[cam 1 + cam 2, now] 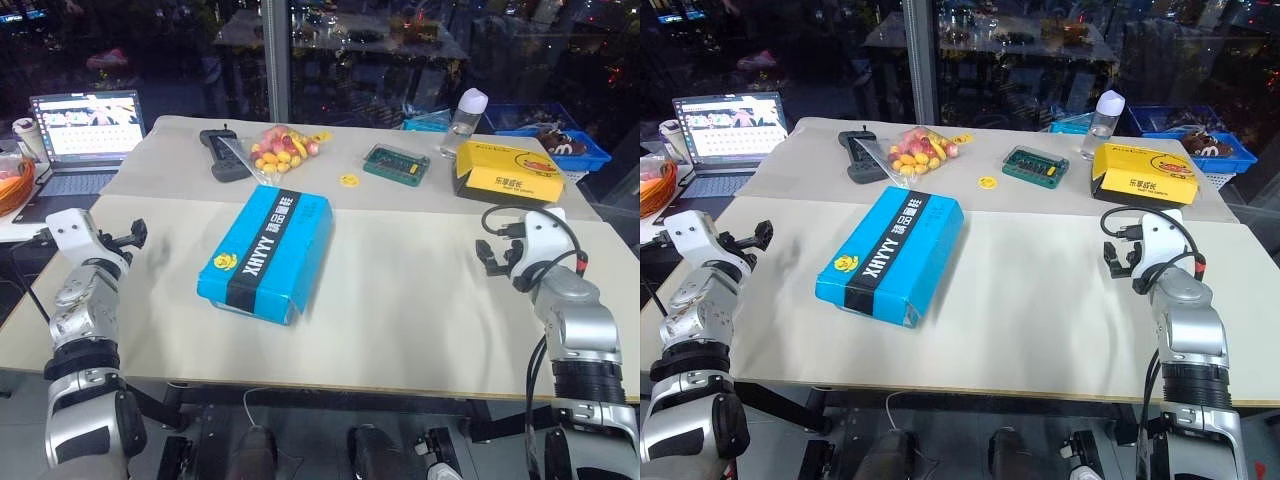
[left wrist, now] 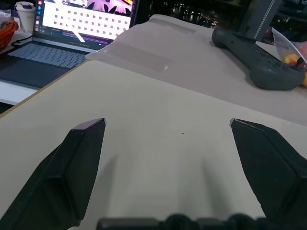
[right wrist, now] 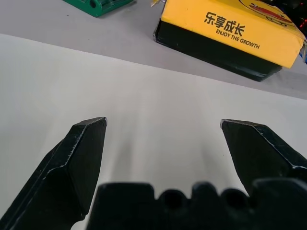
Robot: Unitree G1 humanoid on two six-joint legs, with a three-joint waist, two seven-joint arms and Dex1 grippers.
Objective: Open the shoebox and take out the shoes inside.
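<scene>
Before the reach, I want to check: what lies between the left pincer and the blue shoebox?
Nothing: in the left eye view, only bare table separates the left pincer from the shoebox.

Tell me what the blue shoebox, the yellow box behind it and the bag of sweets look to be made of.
Shoebox: probably printed cardboard, slightly glossy; folded flat panels and crisp edges.
Yellow box: likely coated card, glossy yellow lid over a dark base, printed lettering.
Bag of sweets: clear thin plastic film, crinkled, contents showing through.
</scene>
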